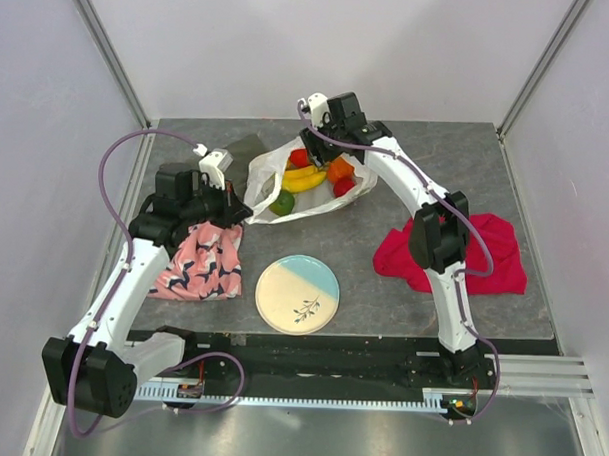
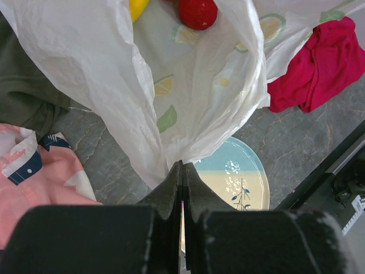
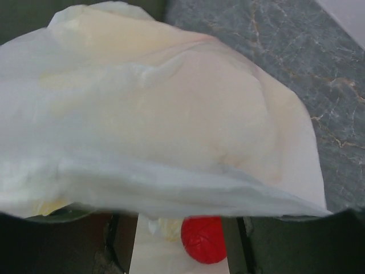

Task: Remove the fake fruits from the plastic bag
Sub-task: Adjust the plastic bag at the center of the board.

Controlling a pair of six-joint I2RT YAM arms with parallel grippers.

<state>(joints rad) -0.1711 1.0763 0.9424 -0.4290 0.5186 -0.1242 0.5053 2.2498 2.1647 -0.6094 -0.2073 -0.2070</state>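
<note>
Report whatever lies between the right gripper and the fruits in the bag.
A fold of the plastic bag hangs across the right gripper, covering the fake fruits except one red fruit below it.

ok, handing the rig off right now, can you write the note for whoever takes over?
Left gripper: shut on an edge of the plastic bag, lifting it so the mouth gapes.
Right gripper: jaws apart at the bag mouth, with film draped over its camera. A red fruit shows between its fingers, not visibly gripped.
Fake fruits: all those visible lie inside the bag, none on the plate.
Done: bag mouth open.
Left: take every fruit out.
</note>
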